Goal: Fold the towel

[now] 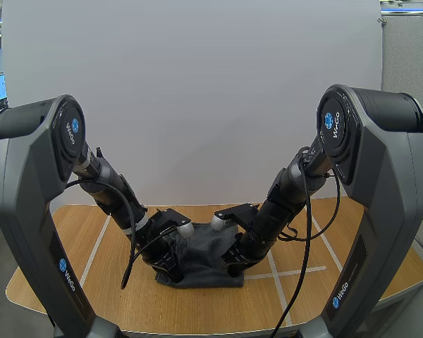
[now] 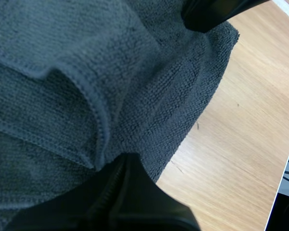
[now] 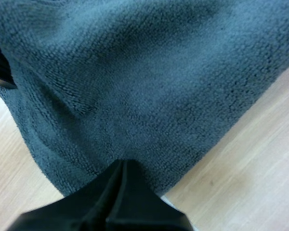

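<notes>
Towel point(image 1: 201, 259), dark grey, sits bunched on the wooden counter point(image 1: 106, 296) between the arms. The left gripper point(image 2: 126, 161) and right gripper point(image 3: 122, 166) each pinch its edge, fingers pressed together.

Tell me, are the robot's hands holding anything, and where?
Yes, the towel. The left gripper pinches it at a hemmed edge, and the right gripper pinches another edge.
</notes>
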Action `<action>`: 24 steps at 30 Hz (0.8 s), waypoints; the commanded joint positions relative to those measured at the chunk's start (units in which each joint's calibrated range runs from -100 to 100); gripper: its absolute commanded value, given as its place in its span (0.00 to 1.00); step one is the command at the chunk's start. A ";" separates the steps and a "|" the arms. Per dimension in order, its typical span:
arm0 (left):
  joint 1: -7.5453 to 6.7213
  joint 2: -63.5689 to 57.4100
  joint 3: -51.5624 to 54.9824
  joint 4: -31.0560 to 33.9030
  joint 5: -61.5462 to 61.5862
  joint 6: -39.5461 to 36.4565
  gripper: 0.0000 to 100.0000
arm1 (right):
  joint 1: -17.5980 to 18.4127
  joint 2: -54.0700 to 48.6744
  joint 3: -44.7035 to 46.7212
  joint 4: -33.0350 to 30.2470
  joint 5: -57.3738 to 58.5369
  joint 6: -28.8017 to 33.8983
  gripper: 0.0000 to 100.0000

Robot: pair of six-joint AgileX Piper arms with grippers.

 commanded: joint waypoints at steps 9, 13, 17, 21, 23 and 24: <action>0.01 -11.99 0.30 1.47 5.17 -1.10 0.00 | -0.11 -8.11 0.28 0.46 0.63 -0.57 0.00; 2.09 -14.61 -1.63 1.58 5.15 -1.13 0.00 | -0.11 -10.24 0.28 0.88 0.12 -0.57 0.00; 4.20 -14.61 -3.84 1.48 1.00 -1.13 0.00 | -0.11 -9.92 -2.11 2.08 -2.24 -0.57 0.00; 4.31 -12.76 -4.80 0.55 -2.92 -1.13 0.00 | -0.11 -6.91 -4.66 2.58 -4.93 -0.57 0.00; 4.31 -10.07 -5.54 -0.97 -2.82 -0.76 0.00 | -0.11 -3.77 -5.86 2.71 -5.05 -0.57 0.00; 4.31 -8.11 -6.31 -1.74 -2.82 -0.64 0.00 | -0.11 -1.77 -6.64 2.90 -5.05 -0.57 0.00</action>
